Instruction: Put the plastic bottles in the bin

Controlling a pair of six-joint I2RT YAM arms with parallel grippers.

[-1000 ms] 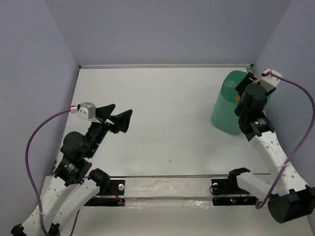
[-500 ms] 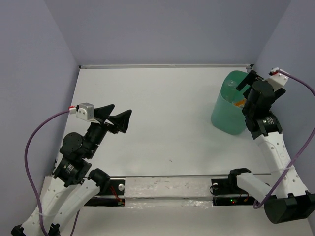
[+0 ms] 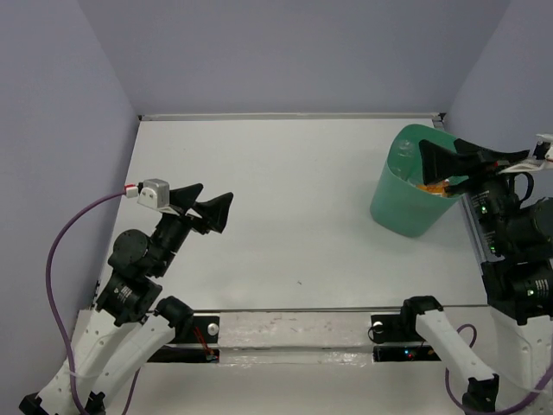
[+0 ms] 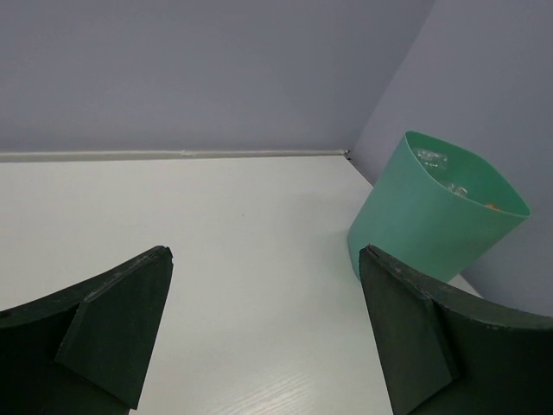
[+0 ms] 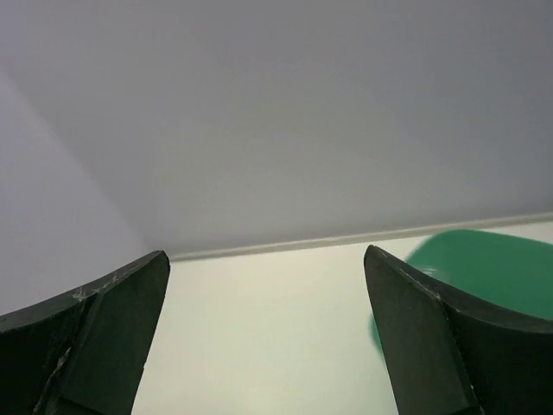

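The mint-green bin point(image 3: 399, 201) stands upright at the table's far right, and the left wrist view shows it too point(image 4: 432, 220). Inside it lie clear plastic bottles point(image 3: 403, 153), one with an orange part point(image 3: 429, 184); their glint shows near the rim point(image 4: 429, 156). My right gripper point(image 3: 439, 150) hangs open and empty above the bin's right side, pointing left. From its own camera, the right gripper point(image 5: 266, 259) frames bare table, with the bin point(image 5: 484, 259) behind its right finger. My left gripper point(image 3: 214, 194) is open and empty over the left of the table, far from the bin.
Lilac walls enclose the white table point(image 3: 285, 190) on three sides. A pale strip point(image 3: 285, 116) runs along the foot of the back wall. A taped rail point(image 3: 285, 328) with both arm bases lies along the near edge.
My right gripper has opened. Its arm has risen higher over the bin and now points left. The left arm has not moved.
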